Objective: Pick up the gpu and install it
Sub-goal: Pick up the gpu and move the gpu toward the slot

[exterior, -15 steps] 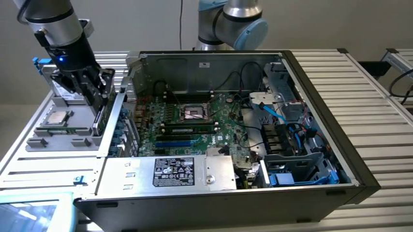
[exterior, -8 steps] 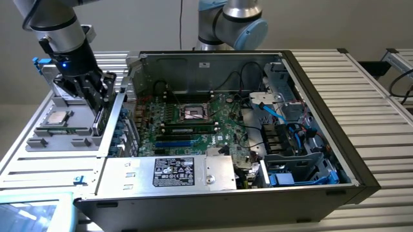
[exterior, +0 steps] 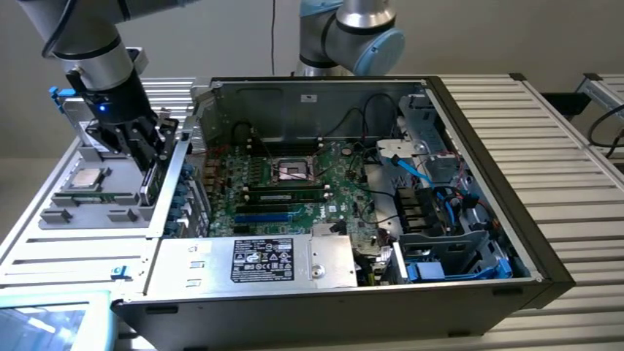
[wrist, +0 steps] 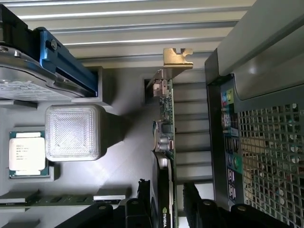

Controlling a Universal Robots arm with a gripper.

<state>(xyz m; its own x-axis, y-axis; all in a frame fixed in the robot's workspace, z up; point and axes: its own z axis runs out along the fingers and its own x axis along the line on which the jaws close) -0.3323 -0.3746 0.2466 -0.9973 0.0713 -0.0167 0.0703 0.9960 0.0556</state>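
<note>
**Open pincer straddles the gpu in the parts tray**

Nearest in the exterior view, the labelled power supply [exterior: 263,259] sits at the lower front of the open computer case [exterior: 546,270]. To the exterior view's left, a grey parts tray [exterior: 93,219] on the slatted table [exterior: 575,146] carries a processor [exterior: 88,178]. The gpu [exterior: 152,181] stands on edge in a slot of that tray, just beside the case's outer wall. The pincer [exterior: 134,146] hangs over it at the upper left of the frame, released. In the wrist view its black fingers [wrist: 142,202] flank the card, with a gap showing on one side. Farther in, the green motherboard [exterior: 292,183] lies inside the case. A blue-capped arm joint [exterior: 356,36] stands behind it at the top centre.
</note>
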